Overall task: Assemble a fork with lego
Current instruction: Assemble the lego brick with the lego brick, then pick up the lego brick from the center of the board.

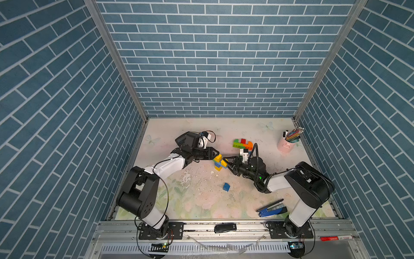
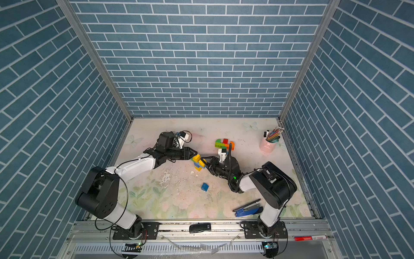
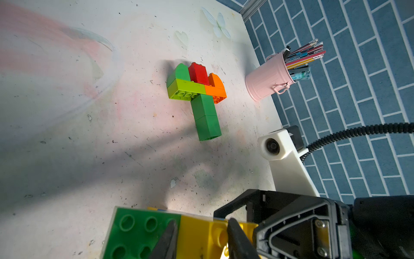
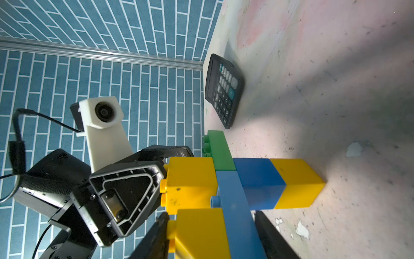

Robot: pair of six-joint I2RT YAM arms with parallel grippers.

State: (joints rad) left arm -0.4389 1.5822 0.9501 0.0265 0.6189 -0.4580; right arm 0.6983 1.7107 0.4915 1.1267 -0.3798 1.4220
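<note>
A half-built lego piece [image 1: 219,163] of yellow, blue and green bricks is held in the air over mid-table, seen in both top views [image 2: 198,162]. My left gripper [image 1: 215,156] [image 3: 201,240] is shut on its top yellow brick [image 3: 197,233], beside a green brick [image 3: 136,231]. From the opposite side my right gripper [image 1: 227,164] [image 4: 212,237] is shut on a second yellow brick [image 4: 199,233] and the blue plate [image 4: 237,215] under it. One finger presses the studs. A built fork of green, lime, red and orange lego [image 1: 243,144] [image 3: 197,94] lies behind. A loose blue brick [image 1: 226,186] lies nearer the front.
A pink cup of pens [image 1: 285,144] stands at the back right. A blue stapler [image 1: 272,208] lies by the right arm's base. A black calculator [image 4: 224,89] rests near the left wall. A black object [image 1: 225,228] and a red marker [image 1: 336,238] sit on the front rail.
</note>
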